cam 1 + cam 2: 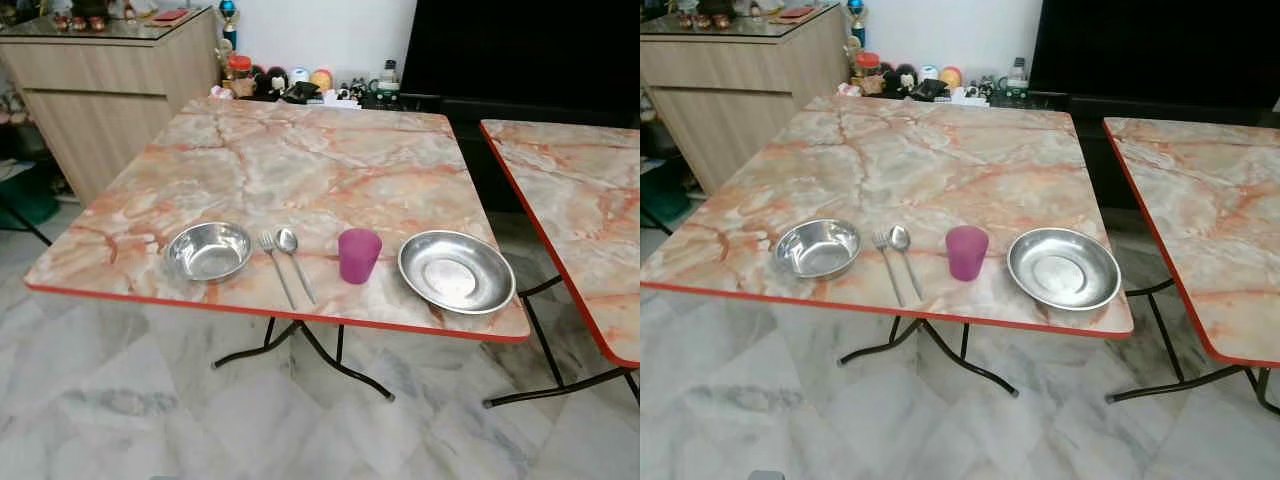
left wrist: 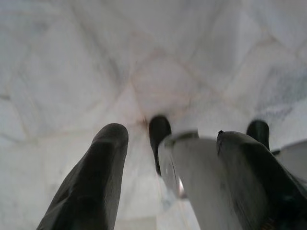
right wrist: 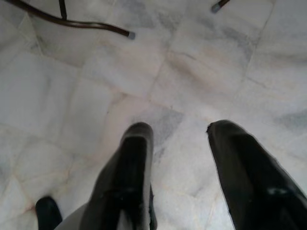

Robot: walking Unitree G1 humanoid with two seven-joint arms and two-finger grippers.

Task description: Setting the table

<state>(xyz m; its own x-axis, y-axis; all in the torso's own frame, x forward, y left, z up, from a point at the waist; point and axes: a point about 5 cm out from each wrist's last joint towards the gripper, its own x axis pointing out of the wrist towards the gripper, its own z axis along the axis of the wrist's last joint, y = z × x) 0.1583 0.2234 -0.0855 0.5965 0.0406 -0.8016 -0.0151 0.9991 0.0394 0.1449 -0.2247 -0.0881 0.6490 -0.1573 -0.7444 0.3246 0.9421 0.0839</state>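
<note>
plate (image 1: 456,270) | cup (image 1: 358,254) | spoon (image 1: 294,260), fork (image 1: 275,265) | bowl (image 1: 208,250)

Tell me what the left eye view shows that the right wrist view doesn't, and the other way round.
Left eye view: the marble-pattern table carrying a steel bowl, a fork, a spoon, a purple cup and a steel plate in a row near its front edge.

Right wrist view: the right gripper, fingers apart and holding nothing, hanging over the floor.

Both: the pale marble floor and dark metal table legs.
</note>
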